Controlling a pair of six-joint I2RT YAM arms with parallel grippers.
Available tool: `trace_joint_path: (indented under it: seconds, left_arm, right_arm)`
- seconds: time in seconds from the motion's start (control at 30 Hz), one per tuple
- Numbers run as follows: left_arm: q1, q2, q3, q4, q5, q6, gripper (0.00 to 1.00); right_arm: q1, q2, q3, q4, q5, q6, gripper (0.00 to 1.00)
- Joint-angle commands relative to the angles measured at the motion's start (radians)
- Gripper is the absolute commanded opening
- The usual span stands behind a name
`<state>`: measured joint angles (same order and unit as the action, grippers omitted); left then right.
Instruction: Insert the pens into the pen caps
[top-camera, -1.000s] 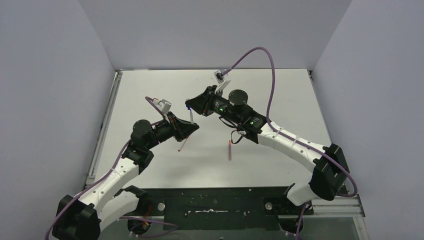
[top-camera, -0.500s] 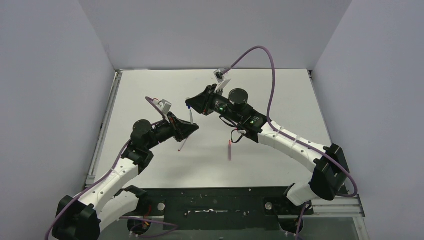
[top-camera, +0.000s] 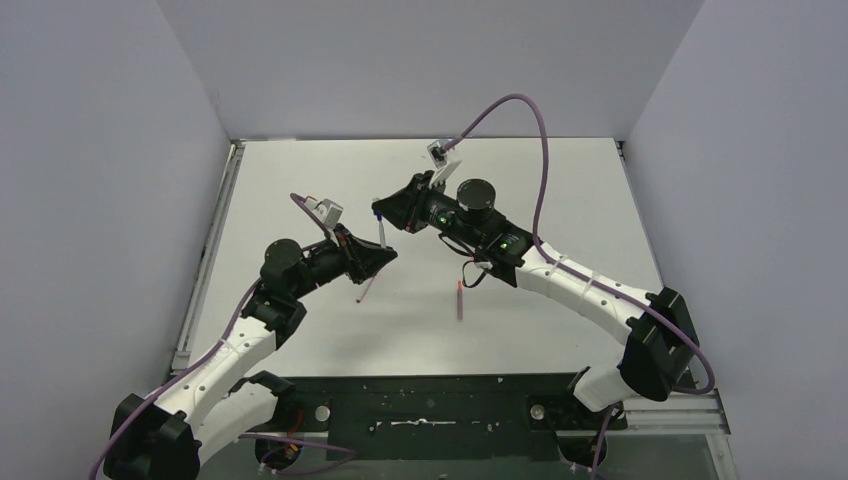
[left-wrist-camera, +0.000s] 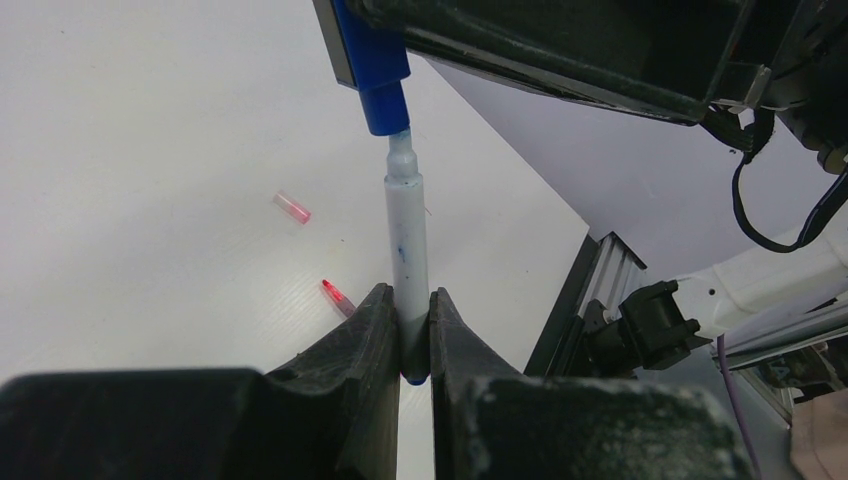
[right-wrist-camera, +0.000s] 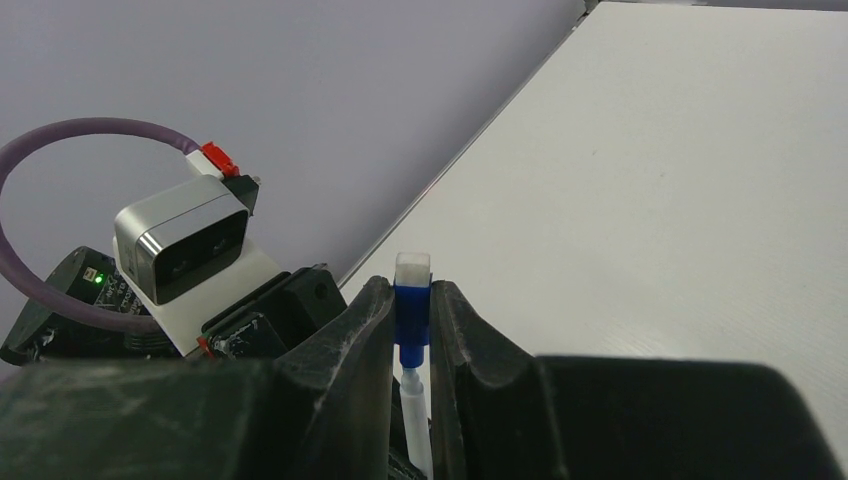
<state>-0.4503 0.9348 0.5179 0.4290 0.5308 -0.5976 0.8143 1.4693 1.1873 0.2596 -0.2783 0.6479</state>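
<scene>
Left pincer (left-wrist-camera: 409, 302) clamping whitish pen (left-wrist-camera: 405, 240), tip meeting aligned blue cap (left-wrist-camera: 375, 70), gripped by right pincer (right-wrist-camera: 411, 296).

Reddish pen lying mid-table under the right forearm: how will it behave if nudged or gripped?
The reddish pen is thin and lies flat on the smooth table, so a sideways nudge would likely roll it. It looks straight, so probably stiff. So slim, it is likely light and may skid.
</scene>
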Motion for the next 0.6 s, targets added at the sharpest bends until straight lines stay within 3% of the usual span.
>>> trace_joint_path:
  seconds: [0.0,0.57]
  left_arm:
    - [-0.002,-0.020,0.056,0.019,-0.002,0.017,0.00]
    - [-0.001,-0.009,0.053,0.009,0.004,0.024,0.00]
  right_arm:
    - [0.009,-0.012,-0.005,0.042,-0.012,-0.008,0.00]
    - [0.007,-0.044,0.017,0.032,-0.009,-0.019,0.00]
